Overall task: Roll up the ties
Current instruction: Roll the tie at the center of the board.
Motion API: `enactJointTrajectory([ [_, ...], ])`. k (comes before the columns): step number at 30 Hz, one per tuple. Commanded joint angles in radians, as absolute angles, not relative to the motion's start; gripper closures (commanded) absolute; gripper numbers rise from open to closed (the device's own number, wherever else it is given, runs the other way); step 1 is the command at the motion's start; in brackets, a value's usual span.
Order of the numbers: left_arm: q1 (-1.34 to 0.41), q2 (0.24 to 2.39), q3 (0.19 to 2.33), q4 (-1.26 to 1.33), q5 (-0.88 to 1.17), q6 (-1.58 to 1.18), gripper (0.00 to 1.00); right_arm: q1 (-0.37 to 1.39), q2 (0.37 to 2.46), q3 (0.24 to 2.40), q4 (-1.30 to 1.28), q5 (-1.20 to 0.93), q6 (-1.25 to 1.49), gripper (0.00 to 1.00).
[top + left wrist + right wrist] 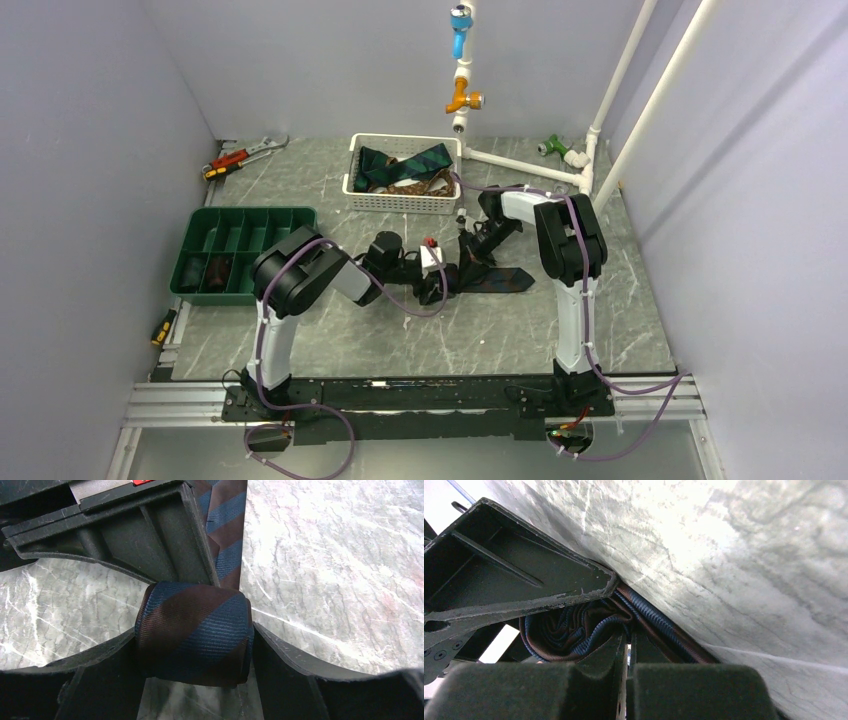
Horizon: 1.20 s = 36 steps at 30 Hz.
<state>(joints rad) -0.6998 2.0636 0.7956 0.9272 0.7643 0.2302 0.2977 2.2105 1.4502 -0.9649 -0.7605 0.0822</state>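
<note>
Two black fingers [290,675] of the left gripper [194,636] stand wide and hold the rolled part of a navy-and-brown striped tie [200,625] between them, the roll touching both. At 12 o'clock of the roll in that wrist view, the right gripper [628,645] sits against it, jaws closed to a thin slit. Its own camera shows bunched folds at its tips, but whether it pinches them I cannot tell. Seen from overhead, the unrolled strip lies flat toward 3 o'clock across the middle of the grey marbled table [400,340]. At 12 o'clock a white basket [400,201] holds more ties [405,162]. At 9 o'clock sits a green divided tray [245,211].
</note>
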Motion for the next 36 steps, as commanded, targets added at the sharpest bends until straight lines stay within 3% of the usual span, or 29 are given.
enactJointTrajectory([
  [1,-0.695,2.067,0.802,0.880,0.780,0.197,0.27,0.322,2.318,1.427,-0.735,-0.479,0.032,1.00],
  [7,-0.707,2.110,0.866,0.903,0.759,0.140,0.31,0.328,2.322,1.433,-0.739,-0.484,0.033,1.00],
  [13,-0.716,2.153,0.890,0.831,0.737,0.186,0.53,0.330,2.319,1.446,-0.745,-0.509,0.034,1.00],
  [18,-0.716,2.131,0.872,0.711,0.696,0.266,0.54,0.334,2.292,1.439,-0.733,-0.537,0.037,1.00],
  [21,-0.718,2.121,0.881,0.608,0.681,0.316,0.62,0.337,2.291,1.449,-0.755,-0.550,0.031,1.00],
  [28,-0.715,2.104,0.929,0.293,0.605,0.442,0.79,0.328,2.221,1.481,-0.849,-0.545,-0.063,0.71],
  [36,-0.720,2.119,0.986,0.115,0.536,0.474,0.83,0.284,2.137,1.517,-0.988,-0.548,-0.158,0.61],
])
